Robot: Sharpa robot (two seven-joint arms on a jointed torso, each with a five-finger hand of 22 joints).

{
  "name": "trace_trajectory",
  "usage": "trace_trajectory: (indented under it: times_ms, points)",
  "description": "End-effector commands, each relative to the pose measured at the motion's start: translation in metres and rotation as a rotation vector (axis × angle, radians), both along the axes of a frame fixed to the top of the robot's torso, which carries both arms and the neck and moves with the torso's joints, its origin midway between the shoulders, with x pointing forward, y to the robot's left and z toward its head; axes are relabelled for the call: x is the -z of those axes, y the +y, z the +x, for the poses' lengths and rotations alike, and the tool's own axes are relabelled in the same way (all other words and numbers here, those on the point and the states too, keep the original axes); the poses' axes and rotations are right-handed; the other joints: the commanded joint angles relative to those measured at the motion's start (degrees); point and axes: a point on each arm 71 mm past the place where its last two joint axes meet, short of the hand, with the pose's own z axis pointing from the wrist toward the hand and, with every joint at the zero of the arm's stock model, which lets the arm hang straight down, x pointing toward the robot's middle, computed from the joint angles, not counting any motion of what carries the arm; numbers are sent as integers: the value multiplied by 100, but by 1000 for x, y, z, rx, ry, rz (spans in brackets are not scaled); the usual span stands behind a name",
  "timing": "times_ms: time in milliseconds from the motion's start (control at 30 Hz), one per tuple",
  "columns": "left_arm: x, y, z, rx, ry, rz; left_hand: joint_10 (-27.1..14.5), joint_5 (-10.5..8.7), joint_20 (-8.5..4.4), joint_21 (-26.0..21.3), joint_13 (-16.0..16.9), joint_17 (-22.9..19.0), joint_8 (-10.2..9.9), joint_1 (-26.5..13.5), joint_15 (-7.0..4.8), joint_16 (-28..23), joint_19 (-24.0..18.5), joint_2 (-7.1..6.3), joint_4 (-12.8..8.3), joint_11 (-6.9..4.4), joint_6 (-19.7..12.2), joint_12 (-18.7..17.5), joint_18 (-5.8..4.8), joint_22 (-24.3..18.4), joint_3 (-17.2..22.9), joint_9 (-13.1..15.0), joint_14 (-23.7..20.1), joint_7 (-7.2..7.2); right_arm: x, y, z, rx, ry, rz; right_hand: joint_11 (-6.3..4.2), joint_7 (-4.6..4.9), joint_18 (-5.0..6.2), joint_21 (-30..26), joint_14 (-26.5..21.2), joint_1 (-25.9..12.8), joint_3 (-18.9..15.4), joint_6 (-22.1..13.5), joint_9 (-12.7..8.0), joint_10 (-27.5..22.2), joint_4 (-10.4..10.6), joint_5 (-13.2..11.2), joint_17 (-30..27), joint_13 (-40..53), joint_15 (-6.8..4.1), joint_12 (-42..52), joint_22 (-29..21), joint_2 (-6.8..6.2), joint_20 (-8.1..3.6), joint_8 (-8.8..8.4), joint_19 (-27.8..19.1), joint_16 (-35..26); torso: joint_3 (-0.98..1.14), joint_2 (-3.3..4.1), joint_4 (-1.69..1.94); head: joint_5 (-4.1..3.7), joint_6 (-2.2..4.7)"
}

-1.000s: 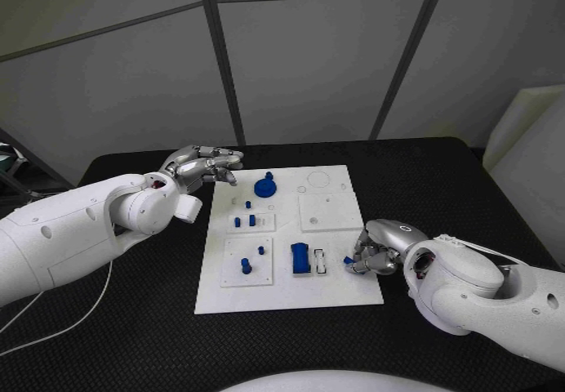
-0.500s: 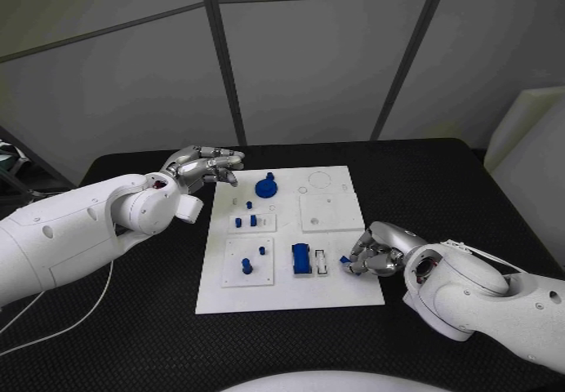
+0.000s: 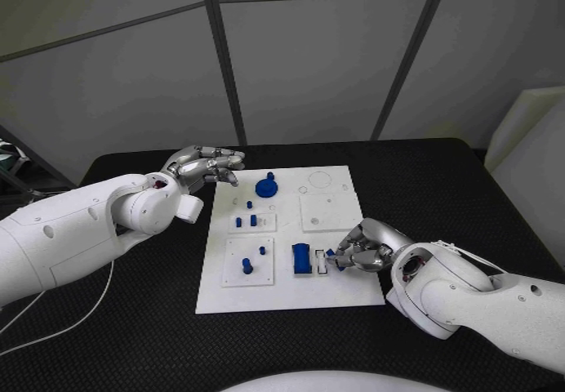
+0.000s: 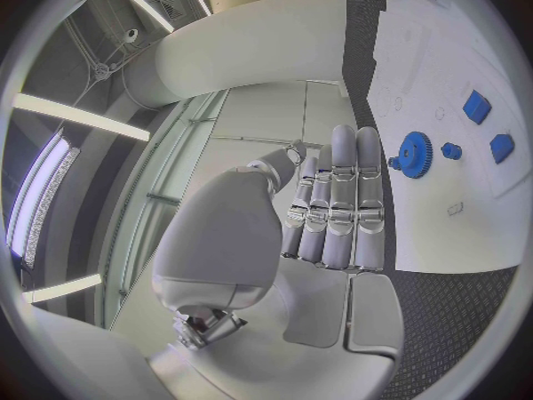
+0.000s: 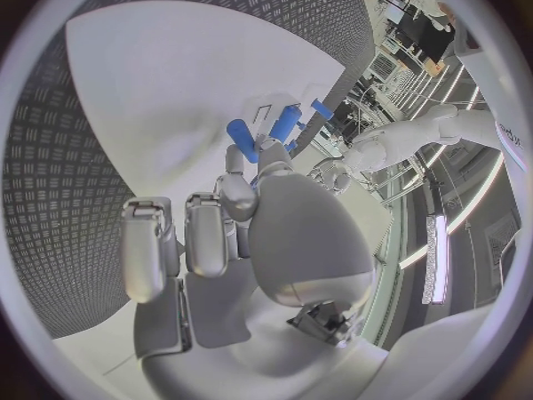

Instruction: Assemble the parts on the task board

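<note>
Head view first: the white board point(image 3: 288, 237) sits mid-table point(image 3: 447, 175) on the black mat, and the right hand point(image 3: 362, 249) is down at its right edge, fingers drawn together around a small blue part point(image 3: 333, 263) that peeks out at the fingertips. That part hangs just beside a narrow white slot piece point(image 3: 319, 261), which stands next to a blue block point(image 3: 301, 259) near the board's front. Left of the block, a blue peg point(image 3: 246, 265) stands upright in a raised square plate point(image 3: 248, 262). Further back, two small blue pegs point(image 3: 245, 220) sit on another little plate, and a blue gear point(image 3: 267, 188) with a knob on top rests near the far edge. A plain white square plate point(image 3: 328, 211) lies between the gear and the right hand, with nothing on it that I can make out. Over on the other side, the left hand point(image 3: 207, 167) hovers off the board's far left corner, fingers curled in with nothing in them, well apart from the right hand. Right wrist view now: the right hand point(image 5: 239, 213) shows its fingers folded, a blue part point(image 5: 241, 140) poking out beyond them above the white board point(image 5: 167, 89); the thumb blocks the contact itself. Left wrist view: the left hand point(image 4: 333, 213) has its fingers side by side, bent inward, and past them the gear point(image 4: 417, 154) lies on the board point(image 4: 444, 89) with smaller blue pieces point(image 4: 478, 107) beyond it.
</note>
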Motion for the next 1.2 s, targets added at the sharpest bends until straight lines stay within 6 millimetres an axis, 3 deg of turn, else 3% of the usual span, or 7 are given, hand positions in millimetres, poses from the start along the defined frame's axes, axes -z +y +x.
trace_trajectory:
  times_ms: [33, 400, 733, 767, 967, 1200]
  points:
    - [-2, -1, 0, 5, -7, -4, -34, -26, 11, -33, 7, -8, -20, -2, 5, -25, 7, 39, -24, 13, 24, 28, -73, -6, -1, 7, 18, 27, 2, 4, 1, -2, 34, 20, -29, -19, -86, 31, 260, -77, -6, 44, 16, 37, 77, -40, 5, 1, -39, 7, 1510, 40, -38, 15, 604, 13, 0, -5, -1, 18, -6]
    - [-2, -2, 0, 7, -7, -4, -34, -26, 11, -33, 7, -8, -20, -2, 5, -25, 7, 39, -24, 13, 24, 28, -73, -6, -1, 7, 18, 27, 10, 17, 5, -21, 82, 1, -45, -42, -86, 31, 274, -159, -35, 113, 51, 76, 165, -96, 66, 67, -49, 89, 1510, 33, -45, 42, 604, 46, 2, -3, -8, 36, -26]
    - [-2, -1, 0, 5, -7, -3, -36, -23, 9, -37, 8, -7, -24, 9, 3, -33, 12, 39, -37, 12, 24, 27, -72, -8, -1, 9, 23, 27, 12, 20, 8, -19, 74, -30, -70, -76, -86, 31, 279, -469, -203, 264, 162, 99, 512, -236, 93, 86, -68, 100, 1510, -58, -61, 91, 604, 59, 4, -4, -10, 43, -29]
    - [-2, -1, 0, 5, -7, -3, -36, -23, 9, -37, 8, -7, -24, 9, 3, -33, 12, 39, -37, 12, 24, 27, -72, -8, -1, 9, 23, 27, 12, 21, 8, -20, 72, -32, -84, -89, -86, 31, 278, -506, -233, 297, 190, 107, 577, -594, 94, 91, -72, 106, 1510, -51, -61, 106, 604, 58, 5, -4, -10, 45, -30]
    - [-2, -1, 0, 5, -6, -3, -36, -23, 9, -37, 8, -7, -24, 9, 3, -33, 12, 39, -37, 12, 24, 27, -72, -8, -1, 9, 23, 27, 11, 23, 8, -27, 62, -37, -77, -87, -86, 31, 278, -660, -360, 374, 298, 116, 832, -1186, 99, 103, -74, 108, 1510, -71, -70, 134, 604, 58, 7, -7, -9, 47, -27]
    - [-2, -1, 0, 5, -6, -3, -36, -23, 9, -37, 8, -7, -24, 9, 3, -33, 12, 39, -37, 12, 24, 27, -72, -8, -1, 9, 23, 27, 10, 23, 8, -33, 56, -38, -74, -85, -86, 31, 279, -706, -419, 391, 368, 120, 953, -1391, 106, 116, -75, 117, 1510, -108, -71, 140, 604, 60, 8, -4, -11, 39, -26]
